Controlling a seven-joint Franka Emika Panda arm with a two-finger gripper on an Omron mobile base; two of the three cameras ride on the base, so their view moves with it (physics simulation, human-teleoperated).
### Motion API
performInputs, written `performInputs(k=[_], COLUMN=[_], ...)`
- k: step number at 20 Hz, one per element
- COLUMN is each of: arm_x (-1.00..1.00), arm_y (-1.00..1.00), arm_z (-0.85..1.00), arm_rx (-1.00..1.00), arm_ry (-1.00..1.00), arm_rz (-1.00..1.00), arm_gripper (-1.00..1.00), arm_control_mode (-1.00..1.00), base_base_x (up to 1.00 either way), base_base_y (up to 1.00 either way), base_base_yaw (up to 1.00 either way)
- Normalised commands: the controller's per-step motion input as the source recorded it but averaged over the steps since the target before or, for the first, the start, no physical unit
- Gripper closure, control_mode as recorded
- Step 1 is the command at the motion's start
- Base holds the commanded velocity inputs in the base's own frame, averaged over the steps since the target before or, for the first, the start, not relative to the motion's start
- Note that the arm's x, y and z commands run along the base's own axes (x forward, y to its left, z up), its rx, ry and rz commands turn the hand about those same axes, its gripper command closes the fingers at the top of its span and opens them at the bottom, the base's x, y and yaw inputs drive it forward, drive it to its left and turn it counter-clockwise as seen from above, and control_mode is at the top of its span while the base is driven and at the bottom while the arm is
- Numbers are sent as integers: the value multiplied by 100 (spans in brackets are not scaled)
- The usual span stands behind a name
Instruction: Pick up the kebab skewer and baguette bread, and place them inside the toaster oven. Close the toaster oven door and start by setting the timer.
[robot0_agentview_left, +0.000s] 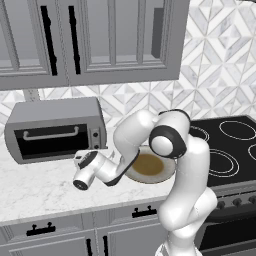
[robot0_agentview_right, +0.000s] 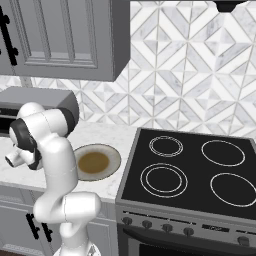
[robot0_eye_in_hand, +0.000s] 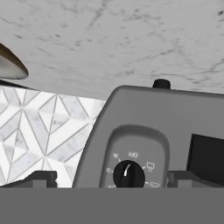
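Facing the toaster oven (robot0_agentview_left: 55, 129) on the marble counter (robot0_agentview_left: 35, 190), the gripper (robot0_eye_in_hand: 112, 177) is lined up on the black timer knob (robot0_eye_in_hand: 128, 174) of the knob panel, which sits at the oven's right-hand end. In the hand view, rolled over, the two fingertips (robot0_eye_in_hand: 41, 177) stand spread wide to either side of the knob, pinching nothing and not touching it. The toaster oven door (robot0_agentview_left: 52, 140) reads as shut, its bar handle (robot0_agentview_left: 51, 134) lying across the dark glass. To the oven's right a round plate (robot0_agentview_left: 149, 167) sits on the counter with nothing on it. The skewer and bread cannot be made out; whether they lie behind the glass cannot be confirmed. Judgement: loading and door closing appear done, and the step in hand is setting the timer. The next move calls for advancing squarely onto the knob, closing the jaws on it, then turning the wrist. Risk noted: an off-centre grip may slip on the small knob.
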Motion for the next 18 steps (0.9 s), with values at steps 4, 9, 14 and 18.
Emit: performInputs(k=[4,9,14,18], arm_x=[0,0,0,0], arm_y=[0,4,1,0], arm_z=[0,0,0,0], arm_rx=[0,0,0,0], arm_ry=[-1,0,0,0], arm_rz=[0,1,5,7], arm_gripper=[-100,-100,-100,-100], arm_control_mode=[-100,-100,-100,-100], base_base_x=[0,0,0,0], base_base_y=[0,0,0,0], base_base_yaw=[0,0,0,0])
